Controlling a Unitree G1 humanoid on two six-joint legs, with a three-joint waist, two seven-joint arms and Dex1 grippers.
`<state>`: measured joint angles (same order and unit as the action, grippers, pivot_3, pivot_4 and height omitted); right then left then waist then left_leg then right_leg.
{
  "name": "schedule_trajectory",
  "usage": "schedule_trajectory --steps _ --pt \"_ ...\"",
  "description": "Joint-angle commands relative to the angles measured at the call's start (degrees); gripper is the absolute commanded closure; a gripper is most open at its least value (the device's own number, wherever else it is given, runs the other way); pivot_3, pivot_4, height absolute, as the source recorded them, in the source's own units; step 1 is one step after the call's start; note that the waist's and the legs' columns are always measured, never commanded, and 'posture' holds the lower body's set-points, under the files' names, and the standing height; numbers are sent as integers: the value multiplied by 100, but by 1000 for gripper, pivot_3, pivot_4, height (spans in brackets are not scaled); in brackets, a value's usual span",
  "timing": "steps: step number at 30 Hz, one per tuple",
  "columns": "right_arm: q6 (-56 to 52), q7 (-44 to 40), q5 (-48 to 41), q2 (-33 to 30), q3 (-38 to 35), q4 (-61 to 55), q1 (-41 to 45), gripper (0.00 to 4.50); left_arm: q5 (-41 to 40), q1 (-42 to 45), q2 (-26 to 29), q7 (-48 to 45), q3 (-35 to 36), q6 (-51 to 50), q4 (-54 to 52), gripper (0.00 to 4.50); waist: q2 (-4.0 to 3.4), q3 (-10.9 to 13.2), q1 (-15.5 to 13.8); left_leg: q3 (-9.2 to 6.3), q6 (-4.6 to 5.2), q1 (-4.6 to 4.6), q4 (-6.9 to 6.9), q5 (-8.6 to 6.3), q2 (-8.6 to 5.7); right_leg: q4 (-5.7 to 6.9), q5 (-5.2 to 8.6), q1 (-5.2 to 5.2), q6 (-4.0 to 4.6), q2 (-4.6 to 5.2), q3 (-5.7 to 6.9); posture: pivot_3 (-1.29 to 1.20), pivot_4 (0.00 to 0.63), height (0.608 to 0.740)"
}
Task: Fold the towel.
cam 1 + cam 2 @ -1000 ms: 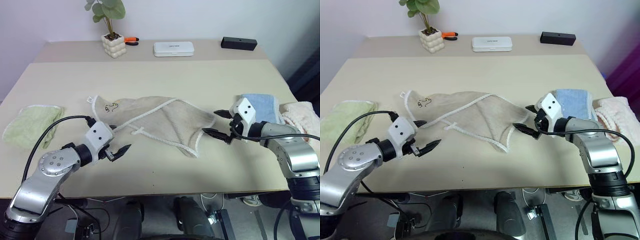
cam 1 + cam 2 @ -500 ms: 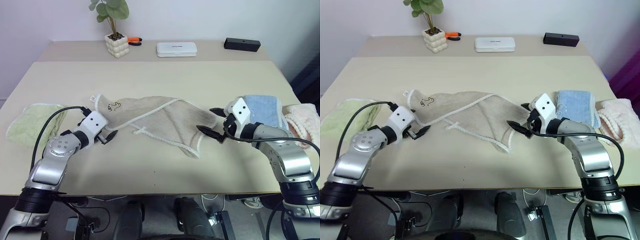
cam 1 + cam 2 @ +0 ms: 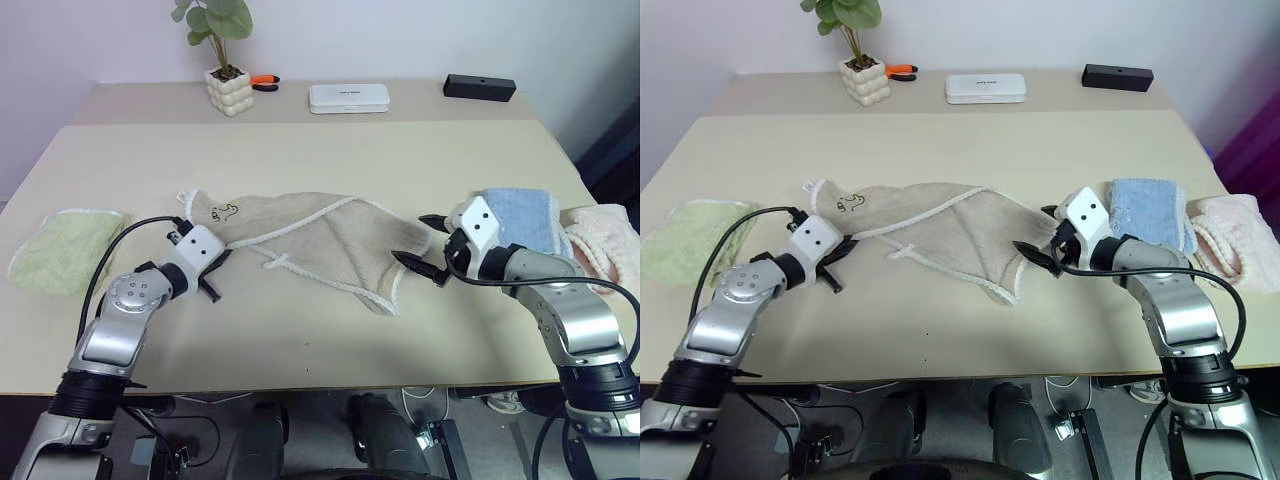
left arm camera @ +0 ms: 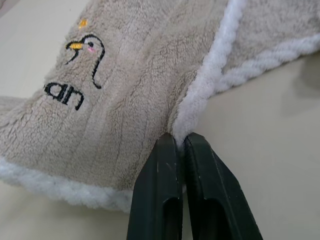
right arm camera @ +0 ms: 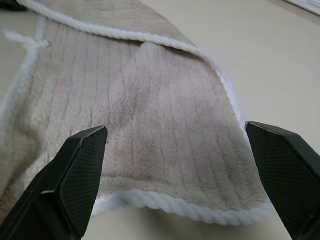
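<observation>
Beige towel lying crumpled mid-surface, partly folded over itself so its underside is hidden, white trim, dark embroidered mark near left corner, left gripper pinched closed on the towel's white edge, right gripper spread wide over its right end, holding nothing

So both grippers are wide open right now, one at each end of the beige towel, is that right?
Not quite. The right gripper is wide open at its end of the beige towel, but the left gripper is shut, its fingers pinched on the towel's white edge trim. The left wrist view shows this plainly.
</observation>
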<state>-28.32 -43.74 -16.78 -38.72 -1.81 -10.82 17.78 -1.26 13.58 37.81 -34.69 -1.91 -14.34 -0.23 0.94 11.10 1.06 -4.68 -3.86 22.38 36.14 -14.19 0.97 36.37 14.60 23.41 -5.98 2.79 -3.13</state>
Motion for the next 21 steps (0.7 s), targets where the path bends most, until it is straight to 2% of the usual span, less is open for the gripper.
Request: schedule_trajectory --steps 1,5,8,11,17,19,21 --pt "42 -32 246 -239 52 120 248 0 -141 -227 123 -10 388 -90 -556 4448 0 0 16 0 0 0 0 0 0 0 0 1 0 0 0 0 150 737" --pt "-364 177 152 -52 -27 722 688 0 -339 -674 236 -69 787 -167 -1097 4448 0 0 14 1 0 0 -2 0 1 1 0 2 0 1 -1 0 150 737" --pt "-520 375 371 32 86 1329 1024 0 -361 -895 293 -85 908 -192 -1210 4448 0 0 10 1 0 -1 0 0 1 5 0 3 1 1 -1 0 150 737" --pt "-926 450 226 241 23 1836 1348 0 -340 -1035 349 -78 976 -214 -1265 4448 -1 0 4 1 0 0 -1 0 1 3 0 2 2 1 -1 0 150 737" --pt "-931 637 556 521 199 3082 1923 0 -390 -1219 308 -25 1081 -367 -1536 4448 -2 1 12 1 0 1 -1 0 1 3 0 3 1 1 0 0 150 737" --pt "-894 643 633 536 246 3291 2009 537 -377 -1288 298 -11 1091 -431 -1667 4500 -2 1 14 2 0 1 -2 0 0 3 0 3 1 1 -1 0 150 737" --pt "-880 607 639 535 237 3325 2043 1273 -385 -1334 293 3 1123 -491 -1747 4500 -2 1 14 2 0 0 -3 0 0 4 0 3 1 1 -1 0 150 737"
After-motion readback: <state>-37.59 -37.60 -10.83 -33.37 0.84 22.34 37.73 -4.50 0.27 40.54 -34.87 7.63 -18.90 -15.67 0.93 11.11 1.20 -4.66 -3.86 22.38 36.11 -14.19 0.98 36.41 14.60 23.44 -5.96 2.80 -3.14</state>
